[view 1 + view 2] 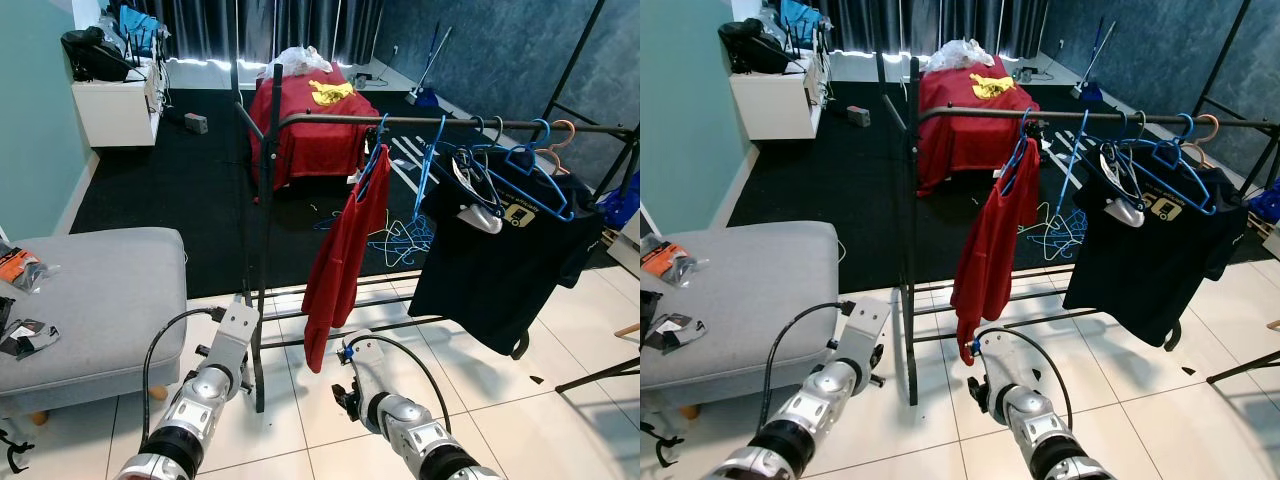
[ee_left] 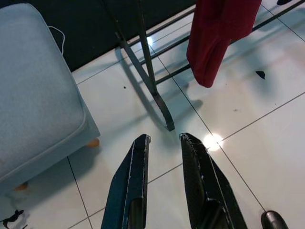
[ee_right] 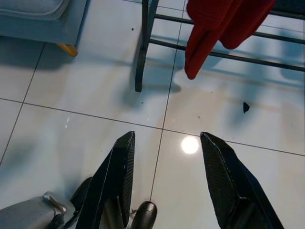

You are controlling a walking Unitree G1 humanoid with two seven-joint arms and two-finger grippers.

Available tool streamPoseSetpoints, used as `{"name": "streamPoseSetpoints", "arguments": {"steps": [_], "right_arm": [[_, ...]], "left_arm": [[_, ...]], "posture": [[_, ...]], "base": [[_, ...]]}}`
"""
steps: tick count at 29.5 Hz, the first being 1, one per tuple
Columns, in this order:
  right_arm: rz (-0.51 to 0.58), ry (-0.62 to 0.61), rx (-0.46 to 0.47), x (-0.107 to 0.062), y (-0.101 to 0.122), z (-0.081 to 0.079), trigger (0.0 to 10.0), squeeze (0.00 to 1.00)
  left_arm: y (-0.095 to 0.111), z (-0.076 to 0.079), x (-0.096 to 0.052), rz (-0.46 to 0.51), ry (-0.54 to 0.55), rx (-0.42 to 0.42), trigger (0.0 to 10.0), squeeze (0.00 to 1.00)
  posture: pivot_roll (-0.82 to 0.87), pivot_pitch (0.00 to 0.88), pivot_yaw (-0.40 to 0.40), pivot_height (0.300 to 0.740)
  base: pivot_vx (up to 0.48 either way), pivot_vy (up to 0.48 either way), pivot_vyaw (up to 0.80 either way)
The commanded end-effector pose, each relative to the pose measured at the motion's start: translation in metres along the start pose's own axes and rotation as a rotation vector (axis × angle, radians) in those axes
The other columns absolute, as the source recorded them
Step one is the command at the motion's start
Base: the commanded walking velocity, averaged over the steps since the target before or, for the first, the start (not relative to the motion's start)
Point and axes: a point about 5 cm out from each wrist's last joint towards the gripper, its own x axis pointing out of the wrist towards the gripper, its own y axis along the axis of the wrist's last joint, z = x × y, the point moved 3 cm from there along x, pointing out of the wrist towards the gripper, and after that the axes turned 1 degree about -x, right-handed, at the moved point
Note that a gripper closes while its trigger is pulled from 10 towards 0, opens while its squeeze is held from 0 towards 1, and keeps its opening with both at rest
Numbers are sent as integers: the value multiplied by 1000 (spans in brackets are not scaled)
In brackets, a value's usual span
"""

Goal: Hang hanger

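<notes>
right gripper (image 3: pixel 164 179) wide, empty, over tiles | left gripper (image 2: pixel 164 183) narrow gap, empty | red shirt (image 1: pixel 345 260) on rail (image 1: pixel 450 122) at 12 o'clock | risk: hanger tilting, shirt slipping off

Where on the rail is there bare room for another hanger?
The rail is bare from its left post to the red garment on its blue hanger. A narrower gap lies between that and the light blue hanger. Further right it is crowded: bunched hangers above the black shirt.
</notes>
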Motion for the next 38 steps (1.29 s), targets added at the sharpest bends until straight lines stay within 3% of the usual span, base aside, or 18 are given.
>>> {"name": "streamPoseSetpoints", "arguments": {"steps": [1, 9, 12, 16, 19, 27, 32, 38], "right_arm": [[18, -18, -32, 1, 6, 3, 10000, 0], [43, -39, -59, 1, 12, 5, 10000, 0], [70, -23, 20, 0, 13, 4, 10000, 0], [75, -17, 66, -1, 12, 5, 10000, 0], [86, -23, 72, -3, 11, 8, 10000, 0], [77, -27, 89, -6, -1, 10, 10000, 0], [75, -80, 134, -18, -24, 30, 10000, 0], [102, -97, 166, -27, -35, 38, 10000, 0]], "left_arm": [[2, 3, 1, 6, -6, 22, 10000, 137], [-2, -4, 0, -5, 23, 18, 10000, 118], [-17, -6, -6, -49, 13, -2, 10000, 0], [-23, -3, -7, -69, -10, 20, 10000, 0], [-27, -10, -10, -73, 36, -38, 10000, 0], [-37, -15, -18, -61, 111, -75, 10000, 0], [-46, 5, -24, -50, 44, -28, 10000, 0], [-44, 18, -22, -61, 10, -4, 10000, 0]], "posture": [[105, 0, -116, 740], [84, 0, -106, 740], [51, 6, -90, 740], [53, 2, -101, 740], [50, 48, -107, 740], [47, 36, -93, 740], [-41, 57, -45, 740], [-59, 51, -21, 740]], "base": [[0, 0, 0], [0, 0, 0], [0, 0, 0], [0, 0, 0], [0, 0, 0], [0, 0, 0], [0, 0, 0], [0, 0, 0]]}}
